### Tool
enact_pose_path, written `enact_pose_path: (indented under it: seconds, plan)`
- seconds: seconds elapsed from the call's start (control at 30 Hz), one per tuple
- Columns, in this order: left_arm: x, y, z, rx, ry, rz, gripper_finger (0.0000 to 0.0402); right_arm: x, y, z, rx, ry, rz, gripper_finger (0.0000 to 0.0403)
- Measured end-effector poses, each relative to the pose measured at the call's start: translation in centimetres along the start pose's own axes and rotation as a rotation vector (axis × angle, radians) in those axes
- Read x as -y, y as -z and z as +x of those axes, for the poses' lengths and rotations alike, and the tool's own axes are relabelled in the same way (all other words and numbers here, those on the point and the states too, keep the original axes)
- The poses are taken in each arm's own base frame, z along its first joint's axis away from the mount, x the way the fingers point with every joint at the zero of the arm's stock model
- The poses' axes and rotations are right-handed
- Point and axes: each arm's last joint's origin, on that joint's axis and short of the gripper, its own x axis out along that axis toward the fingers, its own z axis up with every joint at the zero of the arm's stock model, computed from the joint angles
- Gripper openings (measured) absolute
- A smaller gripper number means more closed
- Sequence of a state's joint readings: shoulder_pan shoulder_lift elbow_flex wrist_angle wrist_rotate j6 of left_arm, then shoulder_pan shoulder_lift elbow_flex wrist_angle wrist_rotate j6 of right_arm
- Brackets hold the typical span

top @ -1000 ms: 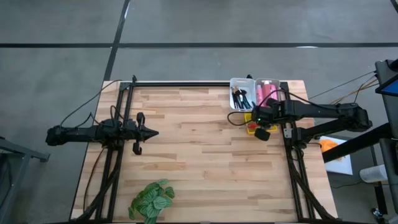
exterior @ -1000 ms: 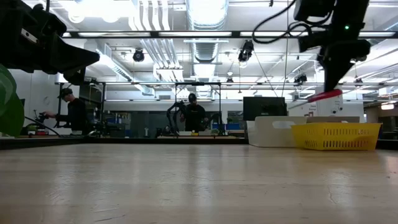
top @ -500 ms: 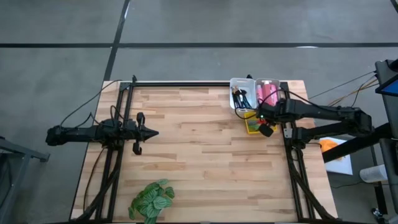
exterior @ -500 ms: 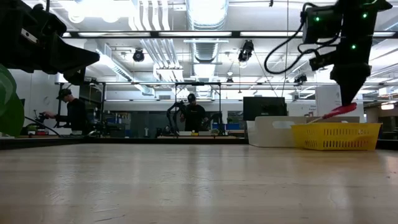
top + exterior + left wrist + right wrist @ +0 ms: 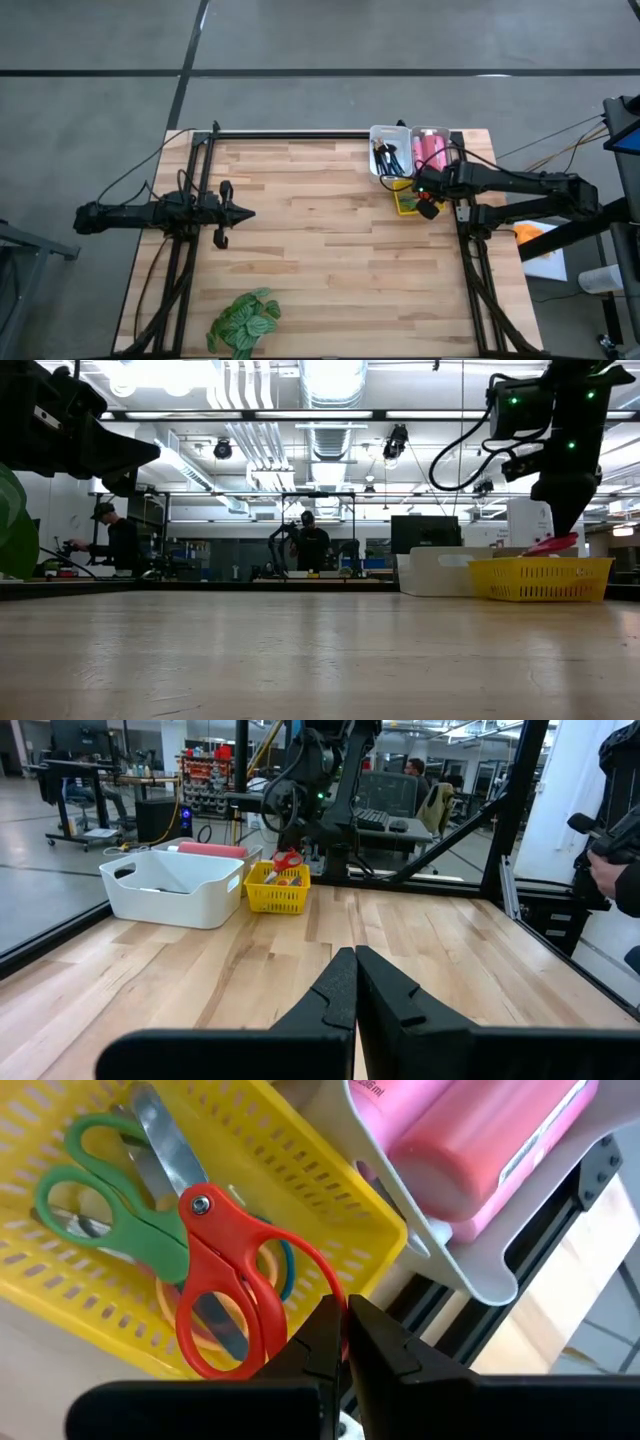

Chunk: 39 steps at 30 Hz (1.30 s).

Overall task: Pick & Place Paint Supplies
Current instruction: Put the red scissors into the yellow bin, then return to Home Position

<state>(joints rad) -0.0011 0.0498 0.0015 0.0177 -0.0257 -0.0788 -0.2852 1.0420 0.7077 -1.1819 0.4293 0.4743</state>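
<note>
Hanging just above the yellow basket point(image 5: 330, 1210), the right gripper point(image 5: 343, 1342) has its fingers clamped on one handle loop of the red scissors point(image 5: 235, 1285), whose blades point down into the basket; green scissors point(image 5: 110, 1205) lie in the basket beside the red pair, with orange and blue handle loops showing underneath; from the low view the red handle sits at the basket's rim point(image 5: 540, 565) under the dark gripper point(image 5: 563, 530); just beside the basket stand two separate bins side by side, the one farther from the basket's open counter side holding pink tubes point(image 5: 480, 1150), the other holding dark brushes point(image 5: 386, 156); well apart from the basket, toward the opposite side of the wooden counter point(image 5: 320, 250), the left gripper point(image 5: 243, 212) waits above the boards with its fingers point(image 5: 335, 990) pressed together and holding nothing; a green leafy plant point(image 5: 243, 320) rests on the counter's near edge, far from the basket.
</note>
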Motion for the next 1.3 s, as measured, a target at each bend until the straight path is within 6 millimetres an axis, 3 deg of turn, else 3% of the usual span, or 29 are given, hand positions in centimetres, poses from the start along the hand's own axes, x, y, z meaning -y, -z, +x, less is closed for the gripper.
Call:
enact_pose_path:
  seconds: [0.7,1.0,1.3]
  plan:
    - [0.0,0.0,0.0,-0.001,0.000,0.000,0.0003,-1.2,0.0,2.1,-0.038,-0.031,0.041,0.0009]
    - [0.0,0.0,0.0,-0.001,0.000,0.000,0.0003,-1.3,-0.1,2.1,-0.032,-0.034,0.045,0.0074]
    - [0.0,0.0,0.0,0.000,0.000,0.000,0.0003,-1.3,-0.1,2.1,-0.030,-0.035,0.043,0.0084]
